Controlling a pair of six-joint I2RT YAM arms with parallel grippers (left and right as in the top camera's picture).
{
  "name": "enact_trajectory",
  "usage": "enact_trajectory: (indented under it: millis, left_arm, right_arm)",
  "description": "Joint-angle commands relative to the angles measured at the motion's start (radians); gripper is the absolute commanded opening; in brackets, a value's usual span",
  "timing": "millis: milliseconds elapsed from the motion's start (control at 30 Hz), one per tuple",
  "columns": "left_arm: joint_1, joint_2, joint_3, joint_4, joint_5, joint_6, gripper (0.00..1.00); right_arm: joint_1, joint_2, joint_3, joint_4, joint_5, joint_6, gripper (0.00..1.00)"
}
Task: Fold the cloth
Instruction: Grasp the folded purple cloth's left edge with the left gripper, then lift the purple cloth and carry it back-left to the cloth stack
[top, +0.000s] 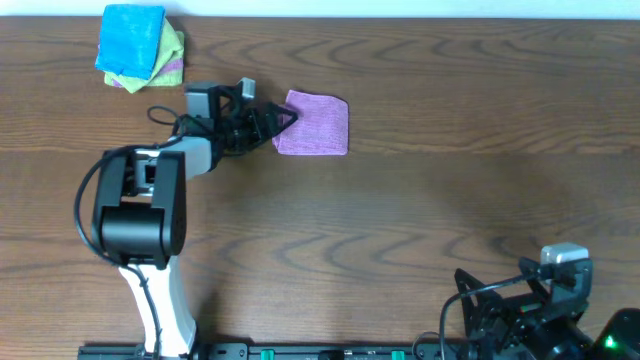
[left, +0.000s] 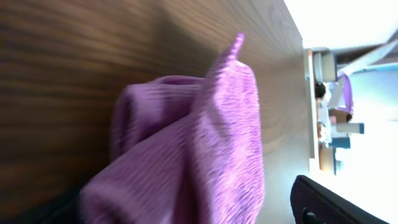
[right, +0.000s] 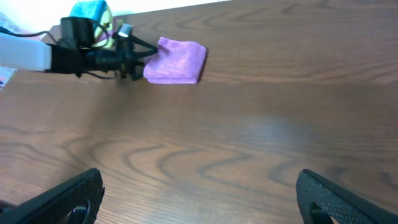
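Big wooden table (top: 450, 170), and all the action is up in its far left part. The left arm (top: 140, 205) rises from its base and reaches across to its own right. The right arm (top: 545, 300) sits tucked at the near right corner, well apart from everything, so the left is plainly the nearer one. At the far left corner, behind the working wrist, there's a stack of spare cloths (top: 140, 48), out of play. Now the cloth (top: 320, 125): it lies on the wood directly ahead of the left gripper (top: 282, 119), on the robot's right of the fingertips. It is close to square, a shade longer along the line the gripper points. Its near edge is drawn to a peak just where the open fingertips reach it. From the left wrist the cloth (left: 205, 143) fills the view, bunched and lifted in a ridge that runs down into the fingers, so I read those jaws as closing on that near edge. That's the relation that counts: the free part stretches straight out in front of the pincer, so the edge about to be pinched would have to travel forward, up and over, toward the opposite edge. The right gripper (right: 199, 193) has its fingers spread wide, gripping nothing, facing bare wood with the cloth far off. The little tag I can't make out.
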Motion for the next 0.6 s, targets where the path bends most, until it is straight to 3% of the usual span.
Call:
enact_trajectory:
  millis: [0, 67, 167, 233, 567]
  left_arm:
    - [-0.047, 0.093, -0.003, -0.029, -0.031, -0.026, 0.93]
    - [-0.076, 0.126, 0.013, -0.031, -0.029, -0.034, 0.84]
    - [-0.105, 0.175, 0.042, -0.032, -0.029, -0.037, 0.33]
    - [-0.120, 0.211, 0.076, -0.032, -0.030, -0.050, 0.06]
    - [-0.130, 0.249, 0.219, -0.038, 0.080, -0.076, 0.06]
  right_arm:
    - [-0.003, -0.006, 0.018, 0.017, -0.035, 0.034, 0.99]
    - [-0.003, -0.006, 0.024, 0.027, -0.035, 0.051, 0.99]
    - [-0.003, -0.006, 0.044, 0.033, -0.047, 0.056, 0.99]
    - [-0.003, -0.006, 0.068, 0.034, -0.047, 0.063, 0.99]
    - [-0.003, -0.006, 0.118, 0.023, -0.030, 0.063, 0.99]
